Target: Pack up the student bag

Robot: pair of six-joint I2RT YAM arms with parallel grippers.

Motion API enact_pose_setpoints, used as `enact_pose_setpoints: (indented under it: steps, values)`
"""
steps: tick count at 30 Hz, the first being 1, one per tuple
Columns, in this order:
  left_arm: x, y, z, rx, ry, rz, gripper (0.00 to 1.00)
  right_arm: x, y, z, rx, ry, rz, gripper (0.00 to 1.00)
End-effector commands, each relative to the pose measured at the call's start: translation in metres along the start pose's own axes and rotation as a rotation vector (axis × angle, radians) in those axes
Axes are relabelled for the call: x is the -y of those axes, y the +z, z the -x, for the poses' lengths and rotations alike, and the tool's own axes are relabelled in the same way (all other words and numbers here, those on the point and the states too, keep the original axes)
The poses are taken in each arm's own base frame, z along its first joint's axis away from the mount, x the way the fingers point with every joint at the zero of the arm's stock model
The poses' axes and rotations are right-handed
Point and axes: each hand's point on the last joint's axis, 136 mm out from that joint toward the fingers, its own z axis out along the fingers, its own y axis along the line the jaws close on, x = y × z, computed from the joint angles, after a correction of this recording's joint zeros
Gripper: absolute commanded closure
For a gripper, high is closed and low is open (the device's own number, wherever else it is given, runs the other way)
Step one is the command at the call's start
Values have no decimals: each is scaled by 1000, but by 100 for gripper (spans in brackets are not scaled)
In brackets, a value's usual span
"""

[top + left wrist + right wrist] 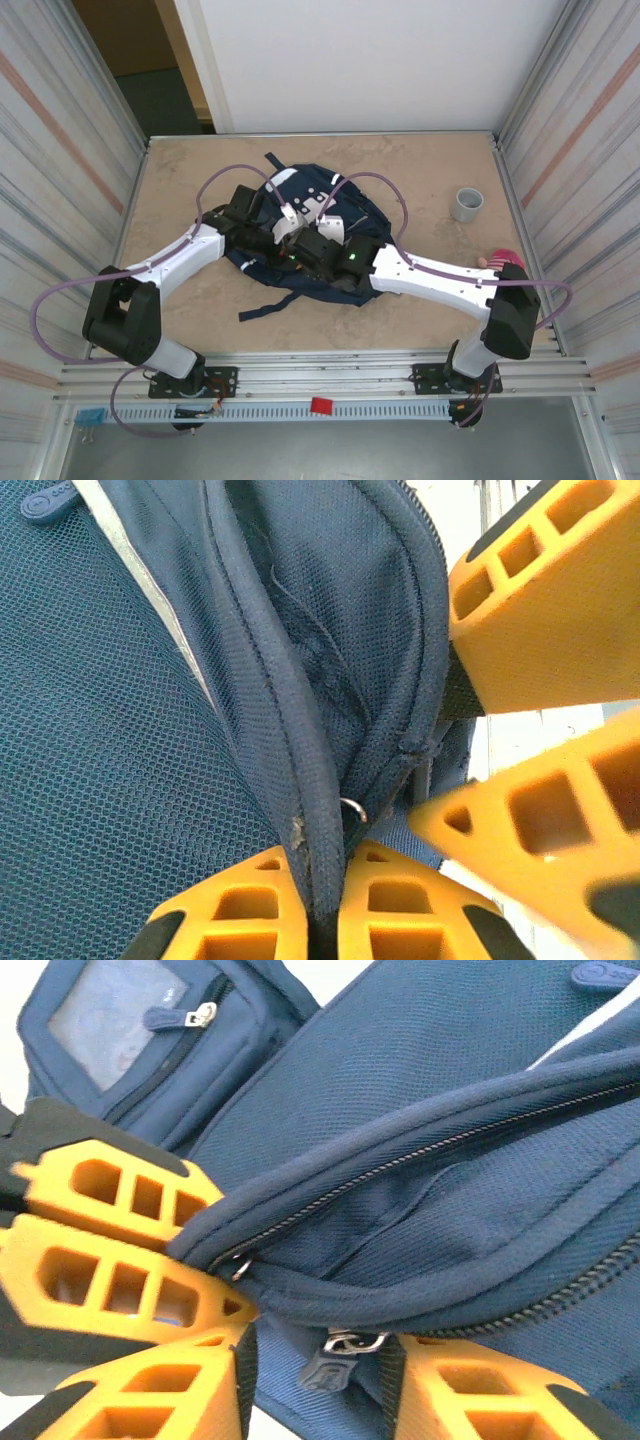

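Left arm (180,258), right arm (440,280): white links, black joints and bases. Lilac cables (36,320) looping at frame sides. Left gripper (322,865), right gripper (320,1360): orange lattice fingers (250,920), black inner pads (246,1380).

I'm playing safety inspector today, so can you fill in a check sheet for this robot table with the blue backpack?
Surface: beige stone-look table, no spills seen.
Job's things: student bag lies mid-table between the arms, its zip opening gaping.
Clutter: grey cup far right; pink thing by the right edge, too small to name.
Grippers: left tool shut on the bag's opening edge; right tool open, one finger on each side of a zipper pull.
Cables: purple cables loop from each arm, some arching over the bag.
Surroundings: ribbed metal walls at both sides, white panel behind.
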Motion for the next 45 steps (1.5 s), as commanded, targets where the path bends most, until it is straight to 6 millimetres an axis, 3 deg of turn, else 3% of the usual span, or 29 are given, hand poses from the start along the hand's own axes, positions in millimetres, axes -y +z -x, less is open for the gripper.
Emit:
enact_pose_setpoints:
  steps: [1, 6, 10, 18, 22, 26, 30, 32, 34, 36, 40, 45]
  values:
    - [26, -7, 21, 76, -24, -125, 100, 25, 8, 10, 28, 11, -124, 73]
    - [16, -10, 16, 56, -25, -72, 100, 47, -6, 13, 23, -11, -223, 93]
    - [10, -13, 14, 48, -20, -35, 100, 52, -10, 9, -15, -17, -209, 100]
    - [-2, -19, 5, 9, 1, 57, 100, 64, -17, 3, -116, -29, -195, 100]
    - [-4, -21, 2, -4, 16, 81, 100, 59, -18, -7, -207, -35, -143, 100]
    - [16, -19, 13, 54, 32, -2, 100, 48, -6, -9, -214, -17, -77, 100]
    - [36, -14, 22, 103, 10, -97, 100, 43, 10, -2, -159, -2, -73, 82]
    - [45, -14, 28, 153, -18, -153, 100, 39, 18, 2, -112, -5, -70, 78]
    - [49, -15, 31, 185, -23, -169, 100, 41, 22, 4, -79, -12, -93, 78]
    - [49, -16, 30, 191, -22, -155, 100, 46, 21, 7, -59, -26, -127, 86]
    - [34, -14, 17, 118, -19, -58, 100, 44, 1, 16, -55, -76, -104, 100]
    - [4, -12, -10, -27, -17, 119, 100, 32, -34, 13, -161, -101, 34, 100]
